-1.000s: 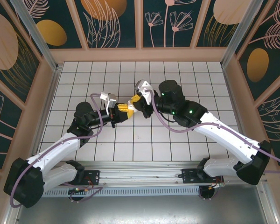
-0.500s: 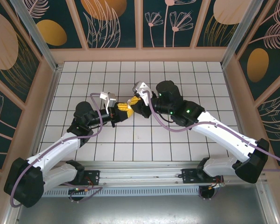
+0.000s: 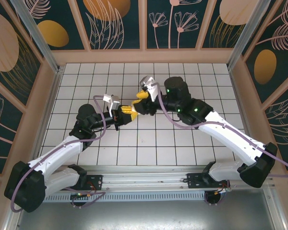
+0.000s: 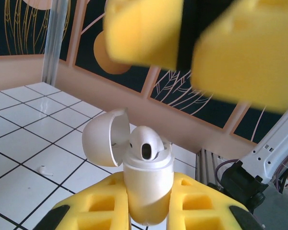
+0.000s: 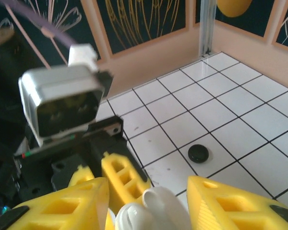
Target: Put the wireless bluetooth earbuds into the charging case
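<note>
One earbud (image 4: 146,143), white with a dark oval opening, sits upright in the open charging case (image 4: 148,184); whether it is fully seated I cannot tell. The case's domed lid (image 4: 103,143) is swung back to one side. I judge both pieces light, hard and glossy, so they will slip or flick away under a poor pinch. The bud is best taken across its rounded sides, and the lid hinge should bear no load.

The left gripper (image 4: 149,203) is clenched on the case's lower body, below the rim, holding it off the table (image 4: 19,139). That seems the right place to hold, as it leaves the mouth and lid free. The right gripper (image 5: 149,191) hangs just above the case with its yellow fingers (image 5: 230,201) spread and nothing between them.

A tiny white piece (image 4: 44,169) lies on a tile beyond the case, and a small black round thing (image 5: 198,153) lies on another tile. Both are too small to identify.
</note>
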Robot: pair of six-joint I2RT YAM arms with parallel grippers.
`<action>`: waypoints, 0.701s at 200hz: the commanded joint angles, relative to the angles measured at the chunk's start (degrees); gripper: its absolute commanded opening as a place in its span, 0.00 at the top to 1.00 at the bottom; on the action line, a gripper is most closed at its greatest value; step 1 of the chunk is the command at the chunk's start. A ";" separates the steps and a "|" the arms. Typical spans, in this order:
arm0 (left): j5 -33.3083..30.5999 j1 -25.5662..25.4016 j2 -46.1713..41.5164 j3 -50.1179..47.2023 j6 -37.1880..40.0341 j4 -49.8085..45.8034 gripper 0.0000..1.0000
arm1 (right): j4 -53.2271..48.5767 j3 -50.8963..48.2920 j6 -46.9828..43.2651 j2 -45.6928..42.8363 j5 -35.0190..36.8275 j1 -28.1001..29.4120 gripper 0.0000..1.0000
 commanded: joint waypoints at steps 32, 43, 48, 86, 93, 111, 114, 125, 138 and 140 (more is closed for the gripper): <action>-2.55 -0.05 -1.42 0.13 2.33 1.79 1.00 | 0.66 5.41 8.32 1.21 -7.50 -4.17 0.51; -3.45 -0.01 -1.69 -0.16 2.79 1.39 1.00 | 0.66 5.61 9.50 1.35 -7.35 -5.52 0.51; -3.78 -0.03 -1.86 -0.25 3.06 1.19 1.00 | 0.56 5.74 10.17 1.43 -6.95 -6.17 0.51; -5.45 -0.01 -2.29 -1.02 4.20 -0.01 1.00 | -5.59 7.01 14.88 5.29 -0.10 -13.27 0.56; -5.69 0.00 -2.23 -1.21 4.39 -0.09 1.00 | -7.16 7.18 15.73 6.58 0.95 -14.72 0.57; -6.25 0.03 -1.88 -1.65 4.81 -0.17 1.00 | -10.21 6.97 18.04 10.62 2.47 -18.63 0.59; -6.28 -0.03 -1.76 -1.66 4.97 -0.14 1.00 | -10.52 6.87 18.37 11.25 2.47 -19.20 0.60; -6.57 -0.02 -1.17 -1.67 5.47 -0.01 1.00 | -11.20 6.10 19.71 13.99 1.76 -21.92 0.61; -6.75 0.01 -0.04 -1.50 6.08 0.31 1.00 | -11.23 4.90 20.61 17.16 0.38 -25.00 0.64; -6.73 0.02 0.18 -1.41 6.22 0.34 1.00 | -11.23 4.69 20.79 17.59 0.06 -25.47 0.65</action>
